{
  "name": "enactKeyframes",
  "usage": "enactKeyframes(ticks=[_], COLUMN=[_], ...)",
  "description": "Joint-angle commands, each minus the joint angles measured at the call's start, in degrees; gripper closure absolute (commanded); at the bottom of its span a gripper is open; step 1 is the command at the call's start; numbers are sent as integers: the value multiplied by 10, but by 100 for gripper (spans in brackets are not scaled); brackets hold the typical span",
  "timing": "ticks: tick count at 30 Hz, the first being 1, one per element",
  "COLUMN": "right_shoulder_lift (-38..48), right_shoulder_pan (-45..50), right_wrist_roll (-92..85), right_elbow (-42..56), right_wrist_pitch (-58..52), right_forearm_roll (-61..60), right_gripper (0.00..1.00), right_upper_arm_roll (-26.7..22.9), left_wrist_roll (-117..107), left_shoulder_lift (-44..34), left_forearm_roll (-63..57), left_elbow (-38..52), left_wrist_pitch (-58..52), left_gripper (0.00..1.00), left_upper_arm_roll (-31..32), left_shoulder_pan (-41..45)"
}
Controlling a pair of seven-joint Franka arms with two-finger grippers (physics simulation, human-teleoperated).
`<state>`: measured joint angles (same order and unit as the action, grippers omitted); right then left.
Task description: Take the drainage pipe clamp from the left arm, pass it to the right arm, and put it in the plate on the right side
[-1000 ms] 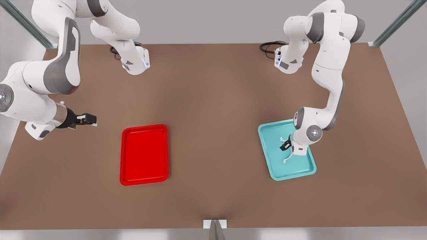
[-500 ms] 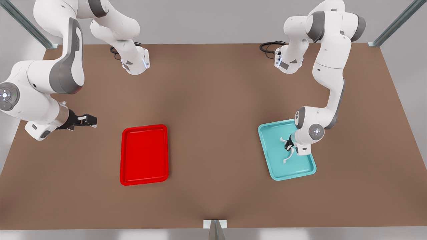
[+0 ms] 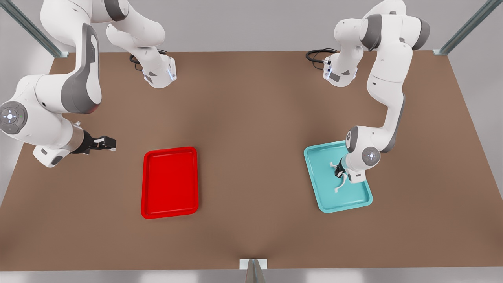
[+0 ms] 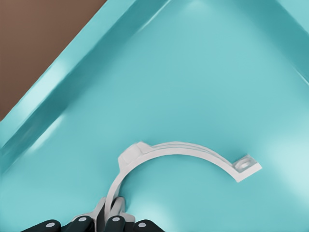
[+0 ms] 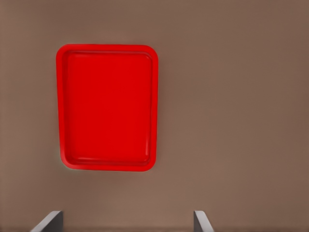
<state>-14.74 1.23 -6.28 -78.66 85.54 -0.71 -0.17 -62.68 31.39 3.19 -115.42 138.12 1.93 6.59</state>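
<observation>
The white half-ring drainage pipe clamp [image 4: 169,152] is inside the teal tray [image 3: 322,196] at the front view's right. My left gripper [image 4: 111,220] is shut on one end of it. The rest of the arc and its far tab curve out over the tray floor. In the front view the left gripper [image 3: 338,171] points down into the tray, with the clamp [image 3: 341,182] below it. The red plate [image 3: 169,182] lies bare at the front view's left. My right gripper [image 3: 107,144] hovers open beyond the plate's far left corner, and its wrist view looks down on the plate [image 5: 107,107].
The brown table [image 3: 251,118] carries both trays about 270 px apart. Both arm bases [image 3: 159,74] and their cables stand at the far edge. Metal frame posts rise at the far corners, and a bracket [image 3: 253,265] sits at the near edge.
My left gripper's fingers have closed on the clamp's end in the teal tray. The right arm has shifted slightly, its gripper edging toward the near side.
</observation>
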Motion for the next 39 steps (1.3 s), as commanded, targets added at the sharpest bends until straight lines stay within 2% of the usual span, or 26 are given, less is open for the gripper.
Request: enactKeyframes(ticks=[1,11,18,24,27,28,30,32,34,36,39], right_shoulder_lift=[1,1,1,1,-6,-16,-86,-159,-215,-240,-258], right_shoulder_pan=[0,3,3,3,3,3,-18,-10,2,6,24], right_wrist_roll=[2,2,2,3,-7,-51,-246,-347,-410,-531,-815], right_elbow=[0,0,-1,-1,3,2,20,79,101,107,107], right_wrist_pitch=[-1,0,-2,-1,4,28,50,50,53,90,201], right_forearm_roll=[-1,1,1,1,-6,-44,-184,-222,-276,-278,-278], right_gripper=[0,0,0,0,0,0,0,0,0,0,0], right_upper_arm_roll=[0,0,0,0,1,1,-4,3,39,75,86], left_wrist_roll=[-32,-30,5,15,12,12,-34,-89,-105,-145,-147], left_shoulder_lift=[0,-8,-79,-69,-50,-22,50,94,140,165,208], left_forearm_roll=[1,0,-4,-6,-8,-8,-21,-22,-22,-22,-22], left_elbow=[0,3,9,107,152,188,322,389,472,513,578], left_wrist_pitch=[0,-14,-16,-16,-17,-23,-127,-141,-183,-182,-182], left_gripper=[79,79,79,79,79,79,79,79,79,79,79], left_upper_arm_roll=[0,0,0,1,2,2,2,-2,-2,-2,-19], left_shoulder_pan=[0,4,17,65,135,162,228,274,297,318,344])
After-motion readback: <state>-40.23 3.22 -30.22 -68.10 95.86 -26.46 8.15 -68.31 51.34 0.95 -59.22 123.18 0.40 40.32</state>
